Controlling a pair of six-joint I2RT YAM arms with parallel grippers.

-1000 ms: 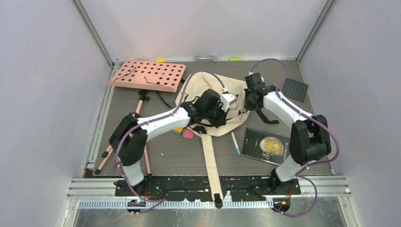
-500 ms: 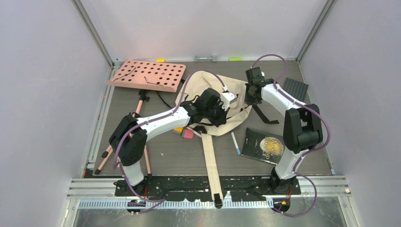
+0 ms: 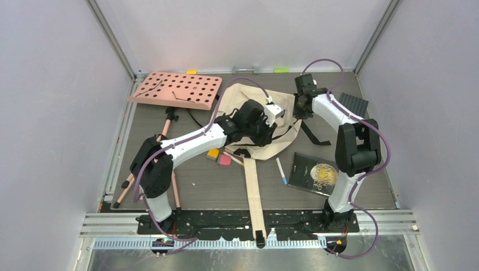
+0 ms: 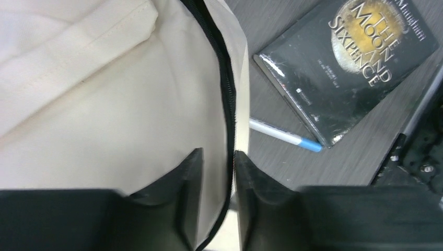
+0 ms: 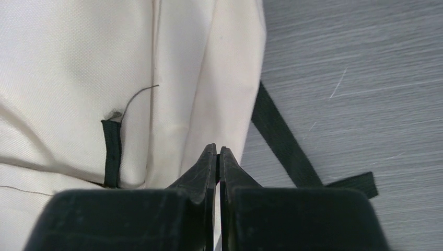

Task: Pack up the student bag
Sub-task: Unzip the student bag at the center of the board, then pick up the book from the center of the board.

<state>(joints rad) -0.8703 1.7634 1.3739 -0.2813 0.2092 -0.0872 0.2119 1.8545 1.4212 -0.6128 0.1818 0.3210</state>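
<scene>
The student bag, cream with black straps, lies crumpled at the table's middle back. My left gripper reaches over it. In the left wrist view the fingers stand a little apart, with the bag's black zipper edge running loosely between them. My right gripper is at the bag's right edge. Its jaws are pressed together on a fold of the cream fabric. A black strap trails on the table beside it.
A dark book and a white-and-blue pen lie right of the bag's long strap. Small pink and orange items sit under the left arm. A pink perforated board is back left, a grey plate back right, and pink rods lie left.
The right gripper has moved toward the back, drawing the bag's right edge along with it. The left arm has shifted farther back and its jaws have parted slightly.
</scene>
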